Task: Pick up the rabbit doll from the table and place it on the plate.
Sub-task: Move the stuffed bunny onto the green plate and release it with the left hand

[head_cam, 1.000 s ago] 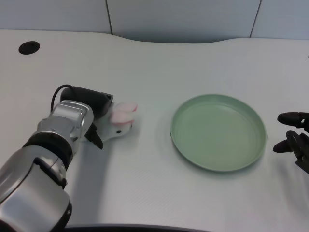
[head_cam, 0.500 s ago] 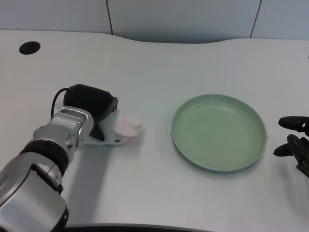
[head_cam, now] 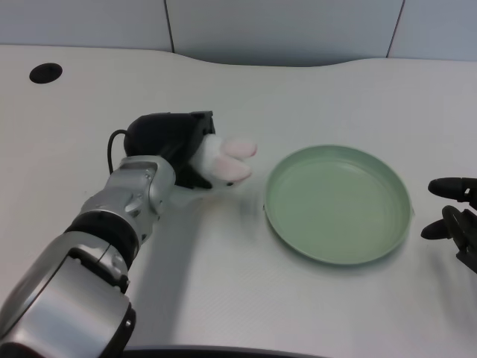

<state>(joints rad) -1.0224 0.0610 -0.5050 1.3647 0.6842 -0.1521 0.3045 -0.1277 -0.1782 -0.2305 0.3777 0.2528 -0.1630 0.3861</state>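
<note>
My left hand [head_cam: 173, 142] grips the rabbit doll [head_cam: 226, 160], a small white plush with pink ears that stick out to the right of the black fingers. Hand and doll are lifted off the table, a short way left of the plate. The green plate [head_cam: 337, 203] lies flat and holds nothing, right of centre. Most of the doll's body is hidden inside the hand.
A dark round hole [head_cam: 45, 72] sits in the tabletop at the far left. My right hand [head_cam: 455, 216] rests at the right edge, just beyond the plate's rim. A grey wall runs along the back of the table.
The left hand has closed on the rabbit doll, raised it off the table and carried it right toward the plate. The plate and right hand have stayed put.
</note>
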